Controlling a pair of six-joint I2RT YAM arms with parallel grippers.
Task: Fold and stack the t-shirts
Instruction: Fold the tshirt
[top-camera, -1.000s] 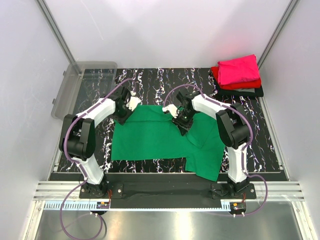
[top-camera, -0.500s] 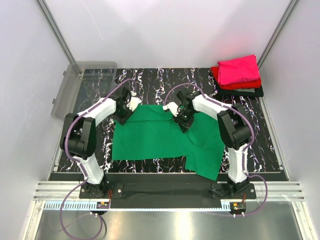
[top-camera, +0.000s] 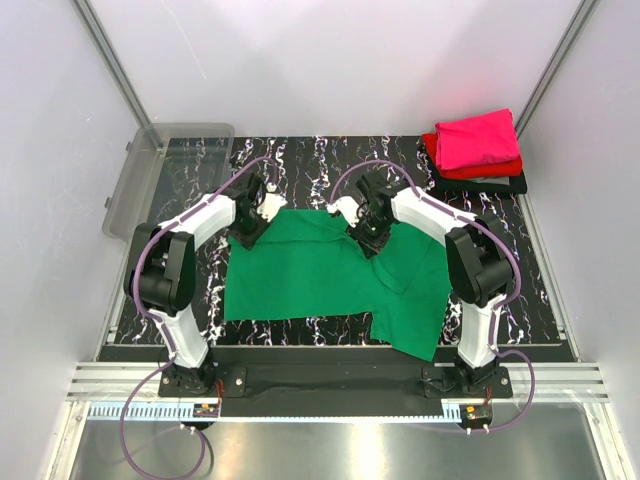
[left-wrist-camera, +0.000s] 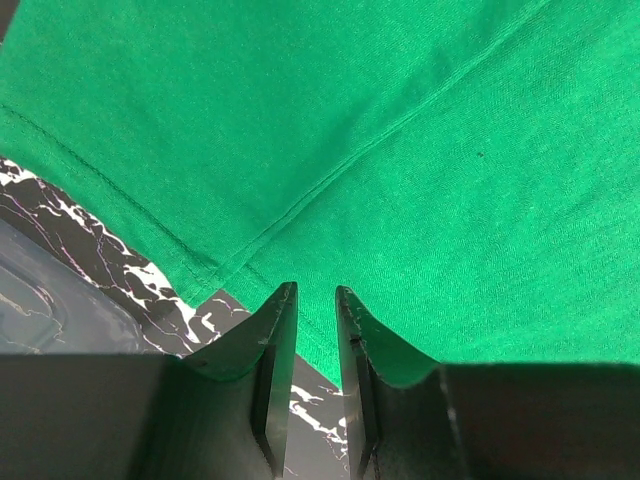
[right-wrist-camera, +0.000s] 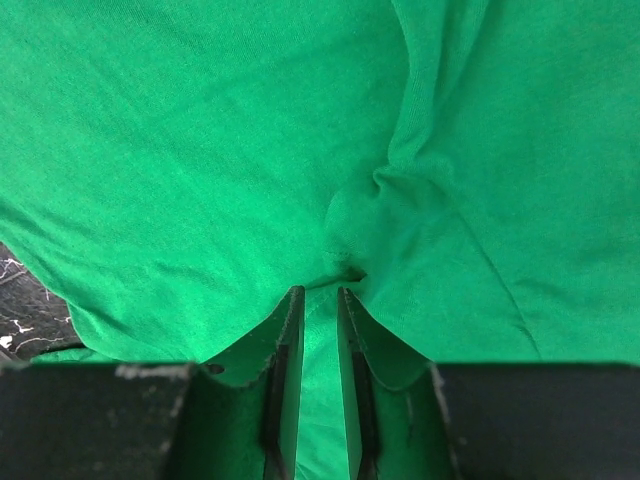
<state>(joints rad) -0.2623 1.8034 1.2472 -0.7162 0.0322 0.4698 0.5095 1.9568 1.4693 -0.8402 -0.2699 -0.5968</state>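
A bright green t-shirt (top-camera: 310, 275) lies spread across the marbled black table (top-camera: 540, 290), with one part hanging toward the near right. My left gripper (top-camera: 246, 227) is at the shirt's far left corner, part open at the green hem (left-wrist-camera: 250, 255), and table shows below the cloth edge between its jaws. My right gripper (top-camera: 364, 240) is over the cloth inside the far edge, right of centre, part open at a puckered fold of the same shirt (right-wrist-camera: 350, 215). At the far right corner sits a folded stack: a magenta-pink t-shirt (top-camera: 478, 138) on a red one (top-camera: 485, 170) on a black one (top-camera: 485, 186).
A clear grey plastic bin (top-camera: 150, 175) stands on the table's far left corner. Grey walls and metal frame posts close in the sides. The arm bases are bolted along the near edge.
The right gripper has moved a little toward the far side. The folded stack has not moved.
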